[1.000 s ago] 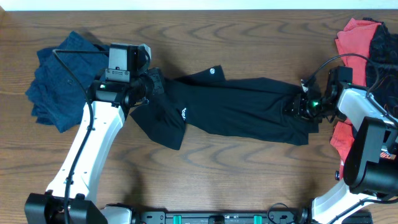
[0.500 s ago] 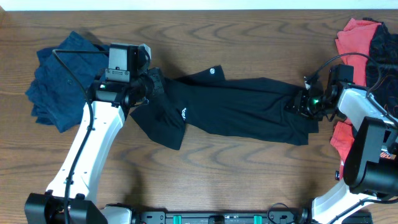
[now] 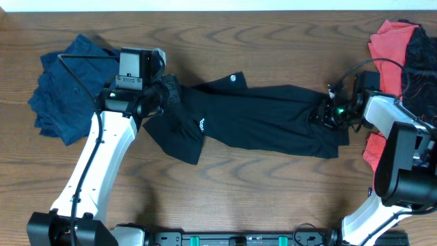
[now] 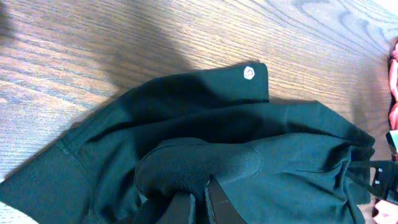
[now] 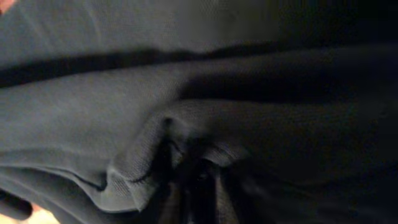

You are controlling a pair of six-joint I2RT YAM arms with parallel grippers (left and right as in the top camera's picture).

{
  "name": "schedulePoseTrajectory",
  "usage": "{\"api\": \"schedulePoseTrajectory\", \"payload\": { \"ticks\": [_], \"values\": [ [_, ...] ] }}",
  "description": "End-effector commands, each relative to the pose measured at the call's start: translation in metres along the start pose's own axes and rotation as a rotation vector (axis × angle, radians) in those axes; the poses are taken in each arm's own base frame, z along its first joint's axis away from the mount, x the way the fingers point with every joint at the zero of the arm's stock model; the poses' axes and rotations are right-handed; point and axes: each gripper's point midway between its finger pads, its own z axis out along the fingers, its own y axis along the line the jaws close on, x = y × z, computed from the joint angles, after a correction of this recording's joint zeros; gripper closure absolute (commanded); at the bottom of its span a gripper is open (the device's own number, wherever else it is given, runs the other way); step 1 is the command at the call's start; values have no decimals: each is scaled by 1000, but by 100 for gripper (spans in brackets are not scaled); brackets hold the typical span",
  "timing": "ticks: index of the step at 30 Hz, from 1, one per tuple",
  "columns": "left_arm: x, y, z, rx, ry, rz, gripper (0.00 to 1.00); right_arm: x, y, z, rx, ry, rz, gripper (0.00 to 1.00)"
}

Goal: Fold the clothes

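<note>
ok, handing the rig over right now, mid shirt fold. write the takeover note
Left gripper: shut on the left end of the black shirt.
Right gripper: at the shirt's right end, fabric bunched at its fingertips; too dark to tell whether it is closed.
Things: shirt stretched sideways across the table, rumpled, not flat. Navy garment lies at far left; red garment and a black-and-red one are piled at far right.
Done: no fold on the black shirt yet.
Left: confirm the right grip, spread the shirt flat, fold it, then the others.

Folds of the black shirt (image 5: 124,112) hide the right jaws.
</note>
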Motion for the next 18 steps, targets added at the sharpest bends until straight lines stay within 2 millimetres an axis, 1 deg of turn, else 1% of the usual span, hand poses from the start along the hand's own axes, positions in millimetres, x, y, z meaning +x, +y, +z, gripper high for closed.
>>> {"api": "schedulePoseTrajectory", "payload": {
  "ticks": [1,3,5,7,9,12,14,17,18],
  "values": [
    [-2,1,-2,-8,-11,16,94,3,2,9,0,14,23,99],
    [-2,2,-2,-8,-10,16,94,0,-1,8,12,1,44,99],
    [-2,2,-2,-10,-8,15,94,-4,-11,2,60,-15,77,99],
    [-2,2,-3,-9,-11,23,94,-9,-20,-11,108,-40,114,99],
    [-4,1,-7,-5,-24,43,94,-15,-21,-28,111,-74,127,99],
    [-12,-1,-21,4,-66,44,94,-28,-19,-68,108,-167,138,99],
    [-19,-1,-36,11,-111,40,94,-34,-14,-99,108,-239,130,99],
    [-29,-5,-69,40,-196,37,94,-37,2,-148,113,-327,71,99],
    [-32,-9,-80,58,-224,39,94,-35,8,-160,116,-343,45,99]
  ]
}}
